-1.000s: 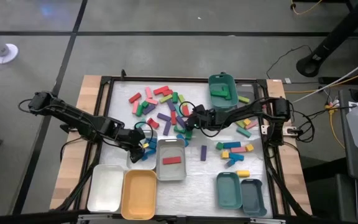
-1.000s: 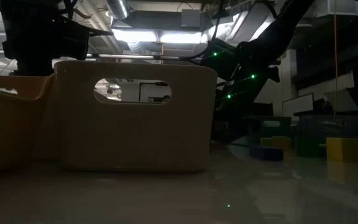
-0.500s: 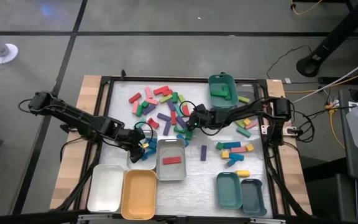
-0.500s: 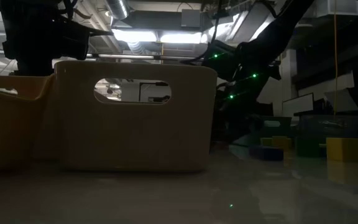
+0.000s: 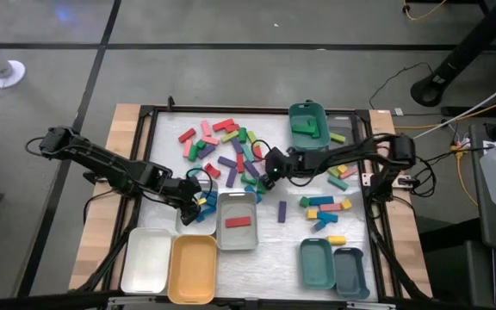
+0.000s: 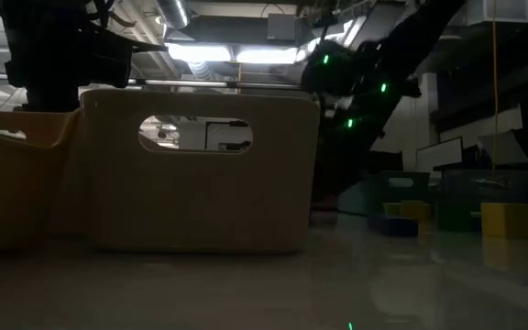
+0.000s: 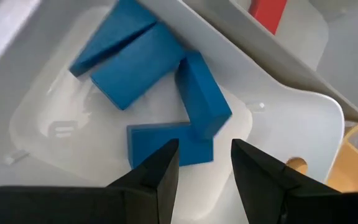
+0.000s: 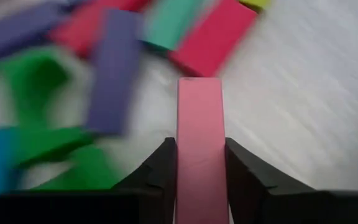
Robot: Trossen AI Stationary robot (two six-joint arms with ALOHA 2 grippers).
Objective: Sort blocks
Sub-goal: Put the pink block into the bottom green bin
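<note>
1. The right gripper (image 8: 196,163) is pinching a pink block (image 8: 200,143) lengthwise between its two fingers; the block sticks out past the fingertips.
2. From above, that gripper (image 5: 266,173) sits near the table's centre, at the 4 o'clock edge of the main pile of blocks (image 5: 222,142).
3. Below the held block lie more blocks: a purple one (image 8: 112,68), a red one (image 8: 213,37) and a green one (image 8: 33,84), all blurred.
4. The left gripper (image 7: 204,158) has its fingers spread with nothing between them, over a clear tray (image 7: 42,130) holding four blue blocks (image 7: 132,59).
5. From above, the left gripper (image 5: 188,202) is at about 9 o'clock from the grey tray (image 5: 222,234), which holds one red block (image 5: 238,222).
6. A second scatter of blocks (image 5: 325,207) lies at 3 o'clock from the grey tray.
7. A teal bin (image 5: 308,120) at 1 o'clock holds green blocks.
</note>
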